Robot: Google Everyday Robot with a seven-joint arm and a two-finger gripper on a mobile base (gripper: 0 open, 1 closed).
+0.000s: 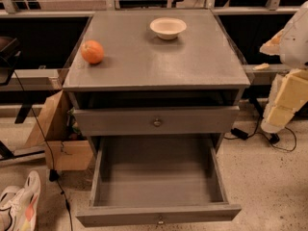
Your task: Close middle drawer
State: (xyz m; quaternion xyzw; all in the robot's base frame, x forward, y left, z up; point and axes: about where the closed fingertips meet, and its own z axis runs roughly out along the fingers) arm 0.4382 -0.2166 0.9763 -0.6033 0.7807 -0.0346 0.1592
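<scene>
**Cabinet with the middle drawer open.** The pincer (284, 105) hangs at the right edge of the frame, just beside the cabinet's right flank and touching nothing; it is open.

Inward from it, the counter (159, 64) carries one bowl (167, 28) at upper centre and one orange (92, 51) at upper left. Both sit back from the front edge, so a jolt from a shutting drawer seems unlikely to dislodge them.

Two drawers show below:
- The upper drawer (110, 121), taller-fronted, stands slightly out.
- The middle drawer (120, 215) is pulled far out toward the bottom of the frame, its box showing bare boards (nothing to jam on closing).

Two knobs are counted, one per front; the middle drawer's knob (160, 220) sits at bottom centre. The low front panel appears the natural surface to push, and the pincer is not yet near it. One shoe (21, 203) lies on the floor at lower left.
</scene>
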